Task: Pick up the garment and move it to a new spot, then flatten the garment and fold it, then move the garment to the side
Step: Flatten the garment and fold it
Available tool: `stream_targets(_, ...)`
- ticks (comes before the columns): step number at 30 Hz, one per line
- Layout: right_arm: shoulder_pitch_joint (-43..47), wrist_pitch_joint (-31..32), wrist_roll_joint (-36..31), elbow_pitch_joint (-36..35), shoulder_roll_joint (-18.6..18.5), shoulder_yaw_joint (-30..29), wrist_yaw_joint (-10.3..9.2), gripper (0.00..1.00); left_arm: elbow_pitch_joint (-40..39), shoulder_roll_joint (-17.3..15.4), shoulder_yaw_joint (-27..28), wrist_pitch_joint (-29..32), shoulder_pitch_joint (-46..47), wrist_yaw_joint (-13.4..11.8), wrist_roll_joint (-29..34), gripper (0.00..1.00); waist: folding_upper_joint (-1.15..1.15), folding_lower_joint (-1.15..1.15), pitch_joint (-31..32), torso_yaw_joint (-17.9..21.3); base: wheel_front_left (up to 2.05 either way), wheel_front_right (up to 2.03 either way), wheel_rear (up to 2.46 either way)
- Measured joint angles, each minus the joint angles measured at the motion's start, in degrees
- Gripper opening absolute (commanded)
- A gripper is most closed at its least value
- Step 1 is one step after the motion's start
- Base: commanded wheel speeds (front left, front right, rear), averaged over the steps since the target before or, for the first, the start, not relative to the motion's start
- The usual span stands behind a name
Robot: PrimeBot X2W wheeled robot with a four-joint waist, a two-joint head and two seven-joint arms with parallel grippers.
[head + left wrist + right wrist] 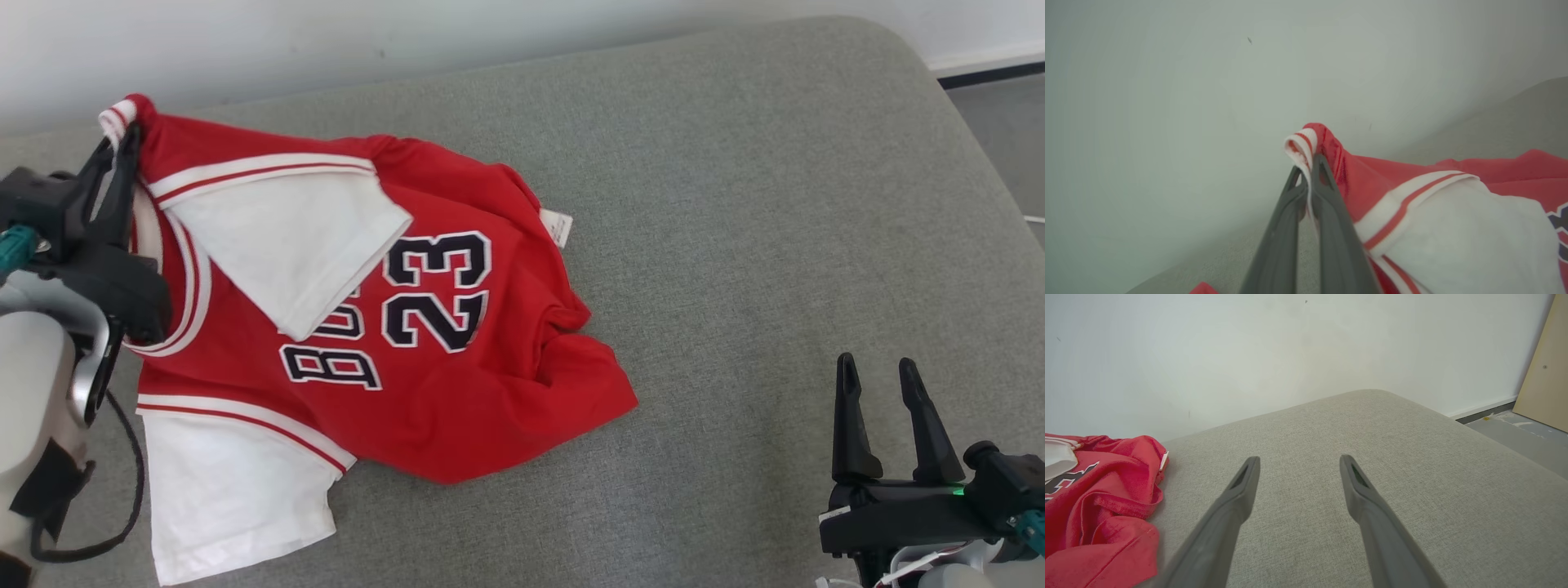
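Note:
The garment [457, 359] is a red jersey with white sleeves and a dark "23", lying crumpled on the left half of a grey cushion [735, 204]. One white sleeve is folded over its chest. My left gripper [121, 140] is shut on the jersey's striped far-left corner and holds it raised; the left wrist view shows the white-and-red trim [1300, 147] pinched between the fingers. My right gripper [880, 367] hovers open over bare cushion at the lower right, well clear of the jersey [1098, 498], with nothing between its fingers.
A white wall [326, 41] runs along the cushion's far edge. The cushion's rounded right corner drops to grey floor [1004, 122]. A tan board [1545, 371] leans at the far right in the right wrist view.

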State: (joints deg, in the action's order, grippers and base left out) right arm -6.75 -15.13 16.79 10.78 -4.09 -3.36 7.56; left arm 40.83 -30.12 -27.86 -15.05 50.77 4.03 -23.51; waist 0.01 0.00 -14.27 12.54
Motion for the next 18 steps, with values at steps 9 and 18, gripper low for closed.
stream_targets(9,-0.35,0.00,-0.49,-0.02,0.16,-0.40,0.00,1.00,-1.18,1.18,3.30,0.00,-1.73,-0.54,1.70,1.00,0.00,0.01,-1.39,-0.63,0.00,0.00,0.00)
stream_targets(18,0.37,0.00,-0.59,0.44,0.01,-0.52,0.00,1.00,-11.03,2.16,9.66,0.00,-8.66,-1.94,3.28,1.00,0.00,0.00,1.68,-2.78,0.00,0.00,0.00)
